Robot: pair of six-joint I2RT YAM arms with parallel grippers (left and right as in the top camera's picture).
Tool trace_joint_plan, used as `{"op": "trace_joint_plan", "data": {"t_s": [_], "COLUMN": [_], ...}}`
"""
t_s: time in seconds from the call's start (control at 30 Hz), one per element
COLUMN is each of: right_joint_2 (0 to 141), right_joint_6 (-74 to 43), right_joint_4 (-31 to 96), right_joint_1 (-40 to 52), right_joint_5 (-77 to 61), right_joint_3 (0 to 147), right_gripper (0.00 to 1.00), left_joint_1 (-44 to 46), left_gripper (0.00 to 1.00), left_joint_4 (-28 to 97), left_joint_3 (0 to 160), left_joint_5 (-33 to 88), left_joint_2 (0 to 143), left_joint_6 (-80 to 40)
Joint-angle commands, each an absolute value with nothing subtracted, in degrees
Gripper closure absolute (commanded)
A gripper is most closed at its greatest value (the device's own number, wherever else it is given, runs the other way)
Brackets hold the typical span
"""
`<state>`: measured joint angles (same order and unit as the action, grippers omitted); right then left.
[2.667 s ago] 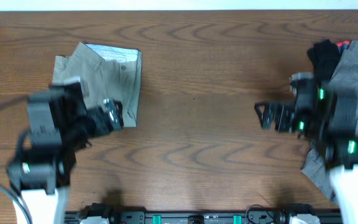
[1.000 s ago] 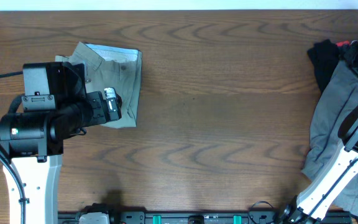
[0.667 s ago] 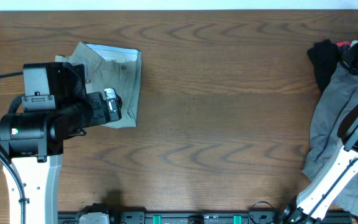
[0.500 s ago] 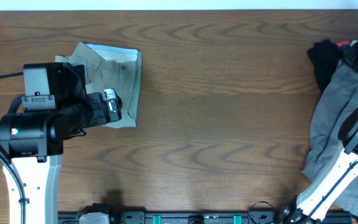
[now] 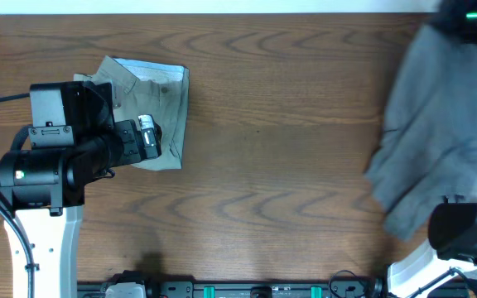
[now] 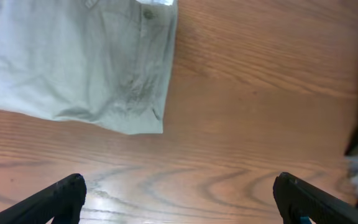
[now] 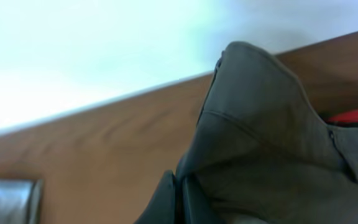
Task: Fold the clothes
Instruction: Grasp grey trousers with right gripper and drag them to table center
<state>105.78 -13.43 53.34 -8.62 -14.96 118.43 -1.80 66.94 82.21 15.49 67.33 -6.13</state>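
Note:
Folded khaki-beige shorts lie on the left of the wooden table; in the left wrist view they fill the upper left. My left gripper hovers over them, open, with bare wood between its fingers. Wide grey shorts hang lifted and blurred over the table's right side. My right gripper holds them from the far right corner. In the right wrist view its fingers are pressed together, shut on a fold of the grey shorts.
A red item shows behind the grey cloth near the back edge. The right arm's base stands at the front right, the left arm at the front left. A white wall runs behind the table.
My right gripper has shut on the grey shorts and raised them; the cloth now hangs spread further left and covers the black garment. The left arm has stayed put.

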Motion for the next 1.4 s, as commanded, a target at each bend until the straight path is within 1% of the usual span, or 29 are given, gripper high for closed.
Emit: {"op": "trace_joint_plan", "data": {"t_s": [0.0, 0.27, 0.37, 0.43, 0.47, 0.5, 0.53, 0.57, 0.6, 0.67, 0.73, 0.87, 0.93, 1.0, 1.07, 1.13, 1.23, 1.27, 1.33, 1.37], "right_joint_2": [108.0, 109.6, 110.0, 110.1, 110.1, 110.0, 110.1, 110.1, 110.1, 110.1, 110.2, 112.0, 114.2, 116.9, 120.3, 123.6, 128.9, 130.7, 133.9, 135.2], "right_joint_6": [-9.6, -3.5, 0.2, 1.0, 0.9, 0.9, 0.9, 0.6, -0.6, -1.8, -4.5, -10.8, -12.7, -13.4, -13.8, -13.8, -14.8, -14.8, -14.8, -14.8], "right_joint_4": [55.1, 55.3, 55.3, 55.3, 55.3, 55.3, 55.5, 55.9, 56.6, 57.6, 58.7, 63.3, 66.8, 70.3, 74.4, 76.7, 77.5, 77.3, 76.9, 76.5], "right_joint_1": [-1.1, 17.8, 24.2, 26.8, 27.8, 28.3, 28.6, 28.5, 27.4, 25.5, 22.5, 16.1, 13.4, 11.6, 10.2, 9.3, 9.0, 9.0, 9.0, 9.1], "right_joint_5": [-17.6, -17.4, -16.8, -13.0, -9.6, -6.7, -4.2, -2.6, -0.5, 0.3, 0.2, -2.2, -4.2, -5.0, -5.0, -5.0, -5.0, -5.7, -7.6, -8.3], "right_joint_3": [118.0, 118.0, 118.0, 118.0, 118.0, 118.0, 118.0, 118.0, 118.0, 118.0, 118.0, 118.0, 118.0, 118.0, 117.9, 117.9, 117.9, 117.9, 117.9, 117.9], "right_gripper": [0.99, 0.99, 0.98, 0.74, 0.63, 0.54, 0.49, 0.46, 0.42, 0.38, 0.36, 0.49, 0.63, 0.71, 0.83, 0.88, 0.89, 0.91, 0.99, 0.99], "left_joint_1": [-1.6, -1.6, -1.7, -1.6, -1.6, -1.6, -1.6, -1.6, -1.6, -1.6, -1.6, -1.6, -1.6, -1.6, -1.6, -1.3, -0.6, -0.4, -0.1, -0.1], "left_gripper": [0.02, 0.02, 0.02, 0.02, 0.02, 0.02, 0.02, 0.02, 0.02, 0.02, 0.02, 0.02, 0.02, 0.02, 0.02, 0.02, 0.02, 0.01, 0.01, 0.01], "left_joint_4": [66.7, 66.8, 66.8, 66.8, 67.0, 67.1, 67.2, 67.2, 67.2, 67.2, 67.2, 67.3, 67.3, 67.6, 68.0, 68.6, 68.8, 68.8, 68.7, 68.8], "left_joint_3": [83.7, 87.1, 87.8, 87.8, 87.8, 87.8, 87.8, 87.8, 87.8, 87.8, 87.8, 87.6, 87.6, 87.6, 87.6, 87.6, 87.6, 87.6, 87.6, 87.6], "left_joint_5": [12.5, 11.5, 9.3, 9.4, 9.4, 9.4, 9.4, 9.4, 9.4, 9.4, 9.4, 9.4, 9.4, 9.8, 10.0, 10.0, 10.0, 10.0, 10.0, 10.0], "left_joint_2": [66.5, 64.6, 64.0, 63.9, 63.9, 64.0, 64.1, 64.2, 64.3, 64.6, 65.1, 67.0, 68.4, 70.0, 71.5, 72.8, 74.0, 74.2, 74.3, 74.3], "left_joint_6": [-5.6, -5.6, -5.6, -5.6, -5.6, -5.6, -5.6, -5.6, -5.6, -5.6, -5.6, -5.6, -5.6, -5.6, -5.6, -5.6, -5.6, -5.6, -5.6, -5.6]}}
